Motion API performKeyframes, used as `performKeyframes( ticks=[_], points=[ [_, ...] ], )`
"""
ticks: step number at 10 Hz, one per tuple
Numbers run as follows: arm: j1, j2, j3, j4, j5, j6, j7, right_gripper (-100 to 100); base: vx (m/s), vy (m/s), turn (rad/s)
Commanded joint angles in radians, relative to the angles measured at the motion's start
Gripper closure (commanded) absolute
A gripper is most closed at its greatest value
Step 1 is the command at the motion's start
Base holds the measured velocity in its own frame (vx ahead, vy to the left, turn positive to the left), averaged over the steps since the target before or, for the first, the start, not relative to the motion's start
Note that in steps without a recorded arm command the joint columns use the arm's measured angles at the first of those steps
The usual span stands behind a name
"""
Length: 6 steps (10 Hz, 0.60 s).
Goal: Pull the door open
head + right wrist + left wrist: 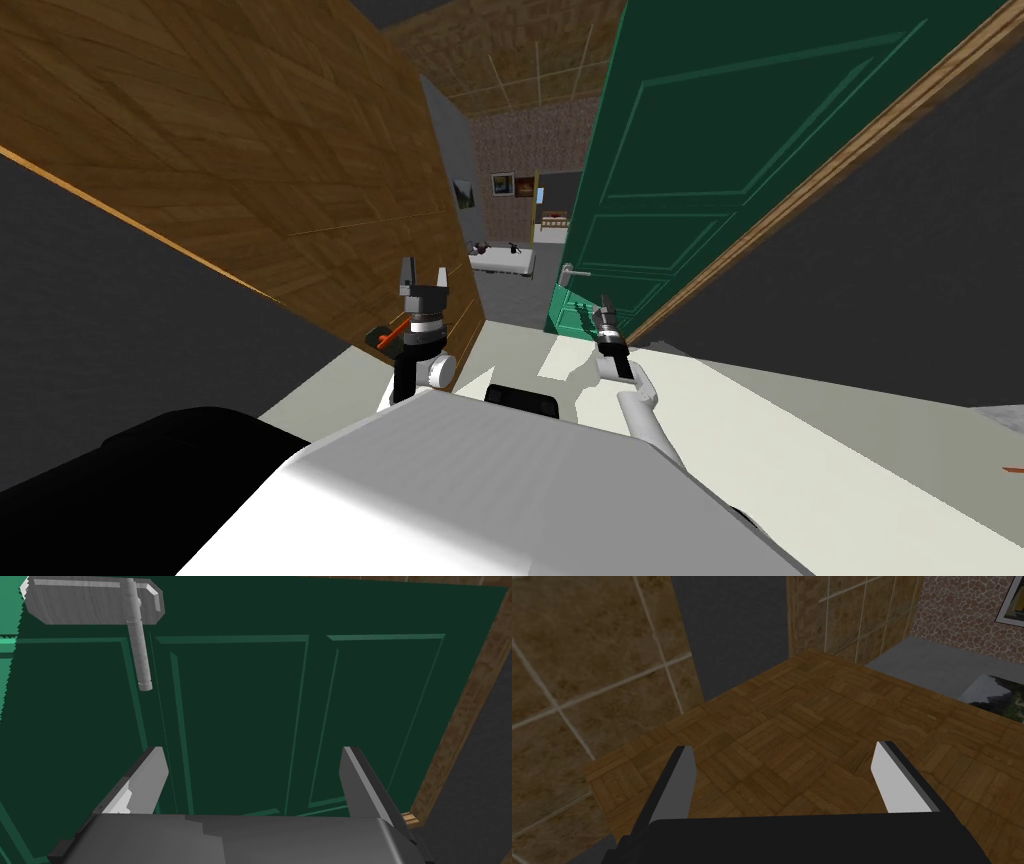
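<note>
The right gripper (251,751) is spread wide and empty, facing the green door (240,716) a little away from its grey handle (140,651). The door stands ajar ahead. The left gripper (784,746), also wide and empty, is raised beside a wooden wall (250,150).

One green door (700,150), one grey lever handle (141,646), three wall pictures (463,192) (502,184), one white table (505,266)

Door (240,726) is a deep dark green with paler green panel outlines — the handle (140,651) is pale streaky grey. Door frame (465,726) is mottled brown. Wood panel (812,726) has brown parquet squares — tiles (587,676) are blotchy brown with pale grid lines.
</note>
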Motion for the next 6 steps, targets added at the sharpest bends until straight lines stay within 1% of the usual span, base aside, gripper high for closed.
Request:
performKeyframes(
  ticks=[1, 3, 4, 6],
  points=[
    [-0.026, -0.009, -0.003, 0.046, 0.009, 0.009, -0.020, -100, 0.098, 0.007, -0.016],
    [-0.058, -0.019, -0.007, 0.102, 0.020, 0.014, -0.039, -100, 0.096, 0.009, -0.013],
    [-0.058, -0.019, -0.007, 0.106, 0.020, 0.014, -0.039, -100, 0.063, 0.007, -0.004],
    [-0.090, -0.028, -0.010, 0.166, 0.031, 0.018, -0.059, -100, 0.073, 0.020, -0.011]
  ],
)
